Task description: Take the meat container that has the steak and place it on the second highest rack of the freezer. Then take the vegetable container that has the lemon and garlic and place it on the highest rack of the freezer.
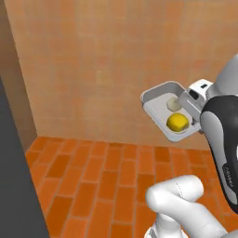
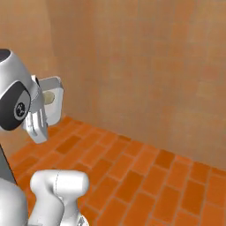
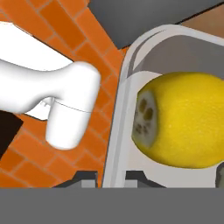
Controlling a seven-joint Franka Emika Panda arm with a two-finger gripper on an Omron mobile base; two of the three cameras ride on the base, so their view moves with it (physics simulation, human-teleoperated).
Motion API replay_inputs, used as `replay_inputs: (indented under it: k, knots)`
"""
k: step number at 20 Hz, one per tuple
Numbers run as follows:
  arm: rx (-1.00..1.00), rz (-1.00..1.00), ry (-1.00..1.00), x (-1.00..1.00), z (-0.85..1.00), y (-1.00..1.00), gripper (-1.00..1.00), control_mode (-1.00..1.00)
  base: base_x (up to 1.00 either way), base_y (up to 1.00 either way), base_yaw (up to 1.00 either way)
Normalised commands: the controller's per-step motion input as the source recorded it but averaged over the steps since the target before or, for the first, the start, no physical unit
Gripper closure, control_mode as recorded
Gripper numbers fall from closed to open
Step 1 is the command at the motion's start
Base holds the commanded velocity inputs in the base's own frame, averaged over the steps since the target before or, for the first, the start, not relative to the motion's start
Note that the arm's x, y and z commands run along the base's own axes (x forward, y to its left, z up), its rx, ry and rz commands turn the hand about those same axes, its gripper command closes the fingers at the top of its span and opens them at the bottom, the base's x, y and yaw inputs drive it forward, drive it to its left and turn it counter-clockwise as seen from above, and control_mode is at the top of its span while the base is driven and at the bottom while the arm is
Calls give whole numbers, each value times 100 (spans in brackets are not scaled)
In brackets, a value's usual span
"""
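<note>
My gripper (image 1: pixel 189 106) is shut on the rim of the vegetable container (image 1: pixel 155 100), a shallow grey-white tray held tilted in the air in front of a brick wall. In it lie the yellow lemon (image 1: pixel 177 122) and, above it, the pale garlic (image 1: pixel 173 103). The hand view has the lemon (image 3: pixel 183 122) close up against the tray wall (image 3: pixel 120 113), with my gripper (image 3: pixel 111 177) pinching that wall. From the right base view the container (image 2: pixel 55 106) with the garlic (image 2: pixel 47 98) sits just beyond my hand. The meat container, the steak and the freezer racks are out of view.
An orange brick wall (image 1: pixel 107 60) stands ahead over an orange tiled floor (image 1: pixel 93 181). A dark grey upright panel (image 1: pixel 14 186) runs along the left edge of the left base view. My arm's white elbow (image 1: pixel 179 193) is low in front.
</note>
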Motion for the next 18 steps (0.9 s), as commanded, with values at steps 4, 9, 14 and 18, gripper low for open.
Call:
replay_inputs:
  k: [4, 9, 14, 18]
  knots:
    - [0, 0, 0, 0, 0, 0, 100, 100, 77, -21, 73]
    - [0, 0, 0, 0, 0, 0, 100, 100, 47, -33, 75]
    - [0, 0, 0, 0, 0, 0, 100, 100, 8, -21, 77]
    - [0, 0, 0, 0, 0, 0, 100, 100, -2, -1, 73]
